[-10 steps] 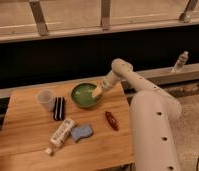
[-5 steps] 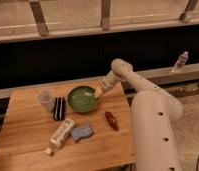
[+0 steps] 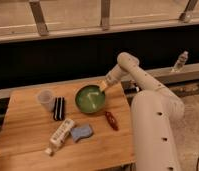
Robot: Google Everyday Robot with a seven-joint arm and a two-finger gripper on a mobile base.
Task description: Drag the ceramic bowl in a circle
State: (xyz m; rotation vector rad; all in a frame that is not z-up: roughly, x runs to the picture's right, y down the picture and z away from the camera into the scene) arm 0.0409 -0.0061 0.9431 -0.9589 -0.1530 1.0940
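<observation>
The ceramic bowl [image 3: 90,99] is round, shallow and glossy green with a darker rim. It sits on the wooden table [image 3: 28,145], right of the middle. My gripper [image 3: 103,87] is at the bowl's far right rim and touches it. The white arm reaches down to it from the upper right.
A translucent plastic cup [image 3: 45,99] stands left of the bowl, with a black flat object [image 3: 59,108] beside it. A white tube [image 3: 60,135], a blue sponge [image 3: 81,132] and a red-brown object [image 3: 111,120] lie in front. A water bottle [image 3: 179,61] stands on the far right ledge.
The bowl slid left and toward the front with my gripper at its rim, then back to the right. The other objects have not moved.
</observation>
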